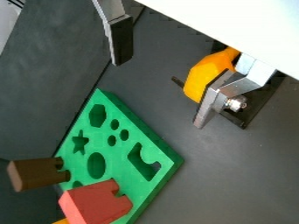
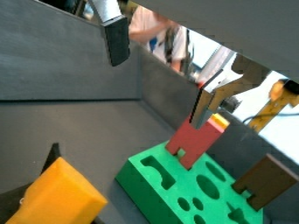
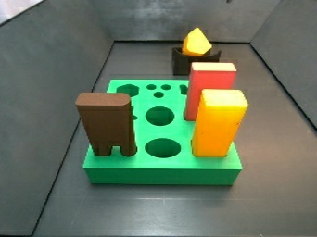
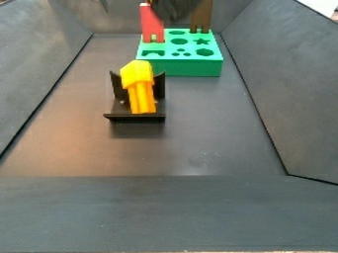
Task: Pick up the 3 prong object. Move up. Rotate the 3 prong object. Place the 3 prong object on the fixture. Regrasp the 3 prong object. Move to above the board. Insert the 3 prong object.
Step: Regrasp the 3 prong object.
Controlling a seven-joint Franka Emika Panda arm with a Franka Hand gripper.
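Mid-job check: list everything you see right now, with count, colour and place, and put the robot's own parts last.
3 prong object: one, yellow-orange, resting on the fixture.
fixture: one, dark, on the floor apart from the board.
board: one, green, with round and other shaped holes, on the floor.
brown block: one, two-legged, standing on the board.
red block: one, tall, standing on the board.
yellow-orange block: one, tall, on the board in front of the red block.
gripper: one, silver fingers spread with nothing between them, above the floor beside the fixture; partly seen at the top of the second side view.
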